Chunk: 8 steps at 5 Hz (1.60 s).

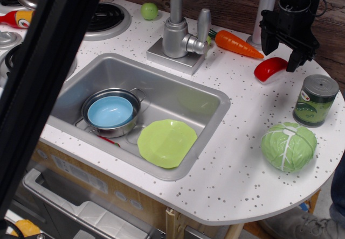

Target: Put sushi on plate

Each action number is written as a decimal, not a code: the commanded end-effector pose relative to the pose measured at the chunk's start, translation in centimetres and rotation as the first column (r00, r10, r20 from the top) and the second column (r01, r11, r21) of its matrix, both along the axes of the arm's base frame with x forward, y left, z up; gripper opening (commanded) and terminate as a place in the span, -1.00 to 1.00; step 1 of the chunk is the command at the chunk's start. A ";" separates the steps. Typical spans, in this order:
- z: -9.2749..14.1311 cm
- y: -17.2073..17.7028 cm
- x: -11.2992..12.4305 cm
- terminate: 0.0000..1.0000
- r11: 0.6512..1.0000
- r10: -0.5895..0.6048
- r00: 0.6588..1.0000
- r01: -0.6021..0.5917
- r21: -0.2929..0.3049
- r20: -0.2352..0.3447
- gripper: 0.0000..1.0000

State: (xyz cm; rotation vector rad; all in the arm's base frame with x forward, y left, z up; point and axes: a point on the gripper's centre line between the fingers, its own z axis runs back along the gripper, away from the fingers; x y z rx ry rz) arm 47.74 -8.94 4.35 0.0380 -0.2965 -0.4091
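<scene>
Red-topped sushi [271,68] lies on the speckled counter [226,163] at the sink's [141,106] far right, just beyond the carrot's [237,43] tip and near the green can [315,100], as the black gripper [282,49] hangs directly over it with its fingers spread to either side of the piece, not yet touching that can be seen. One finger comes down left of the sushi's far end and the other at its right end, partly hiding the piece. The lime-green plate [167,142] waits inside the sink, leaning against the front right corner beside a steel pot [111,112] holding a blue bowl [110,111]. A cabbage [289,146] sits on the counter right of the sink, nearer the camera than the can. Judging by its gloss and moulded look, the sushi is a light, hard plastic toy that should neither crush nor bend, though the smooth domed top could slip out of a pinch placed too high. A hold across the short width, low on the white base and about midway along its length, seems the surest. Being so light, it may also skate along the counter if one finger meets it first.
</scene>
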 end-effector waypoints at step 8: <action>4.4 6.1 -6.1 -1.00 0.969 0.235 0.972 -0.235 0.071 0.012 -1.00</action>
